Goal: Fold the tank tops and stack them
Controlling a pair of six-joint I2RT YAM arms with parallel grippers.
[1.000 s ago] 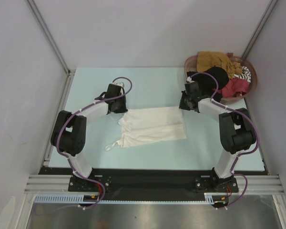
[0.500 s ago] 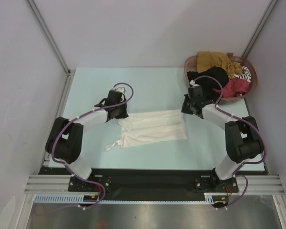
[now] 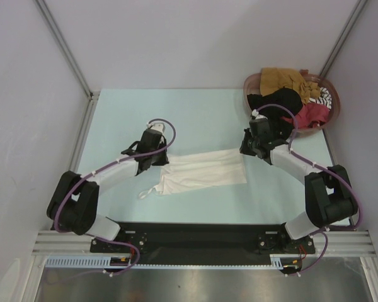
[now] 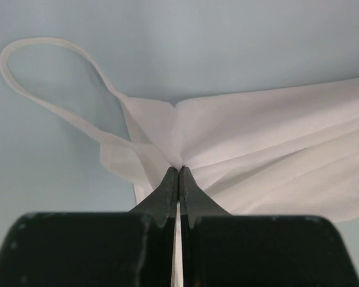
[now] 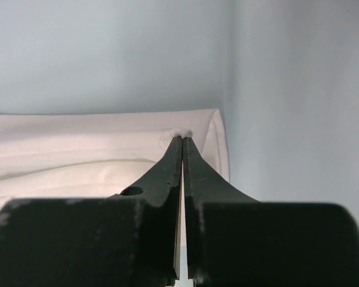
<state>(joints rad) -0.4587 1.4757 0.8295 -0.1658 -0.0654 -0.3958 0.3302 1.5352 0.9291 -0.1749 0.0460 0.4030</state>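
White links (image 3: 116,171), black joints (image 3: 75,204), purple cables (image 3: 174,133), black fingers (image 4: 166,192).

Robotics lab cell: bare grey walls (image 3: 189,38), aluminium frame posts (image 3: 63,47), pale blue tabletop (image 3: 201,113), left arm (image 3: 113,173), right arm (image 3: 296,165).

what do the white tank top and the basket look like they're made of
White tank top: thin, limp cloth with a matte finish, probably a light knit. It lies in soft folds and puckers, and its strap curls in a loose loop. The fibre cannot be told.
Basket: likely moulded plastic, reddish-brown, with a smooth, thin, slightly see-through rim.
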